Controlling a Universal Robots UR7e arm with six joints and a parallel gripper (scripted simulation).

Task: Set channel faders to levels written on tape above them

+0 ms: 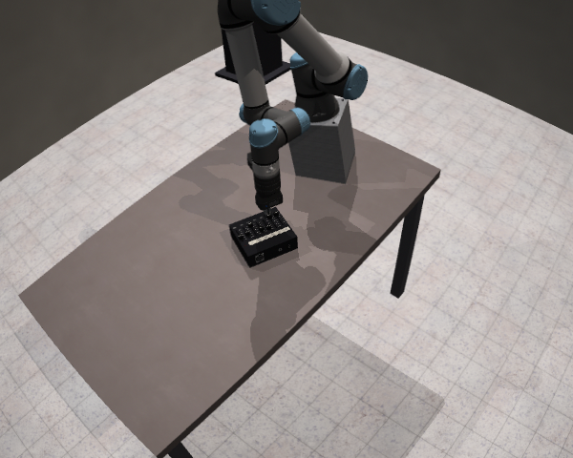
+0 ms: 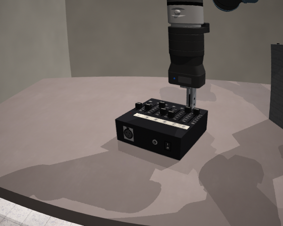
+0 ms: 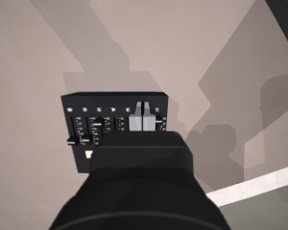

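In the top view, the desk (image 1: 264, 237) stands on the bench (image 1: 129, 315), near the middle and a little toward the arm's pedestal (image 1: 343, 148). The arm (image 1: 257, 93) reaches down from above, and the pincer (image 1: 267, 211) points straight down at the edge of the desk nearest the pedestal. A pale strip of tape (image 1: 268, 237) runs across the top of the desk. The faders are too small to read here.

In the exterior view, the desk (image 2: 161, 136) rests flat on the bench (image 2: 51, 117). Its front face shows a round socket (image 2: 128, 133), a small jack (image 2: 154, 141) and a switch (image 2: 167, 145). The tape (image 2: 161, 121) lies along the front of the top panel, and the numbers on it cannot be read. The fader caps stand at different places along their slots. The pincer (image 2: 191, 104) is closed with its two fingers (image 2: 189, 97) pressed together and nothing between them. The tips come down just behind a cap (image 2: 187, 108) near the right end of the row, and another cap (image 2: 196, 111) stands just beside it. Whether the tips touch the cap cannot be told.

In the wrist view, the closed fingers cover one slot near the right end of the desk (image 3: 77, 103). One cap (image 3: 97, 124) sits in the middle of the panel and two caps (image 3: 73, 141) sit low at the left.
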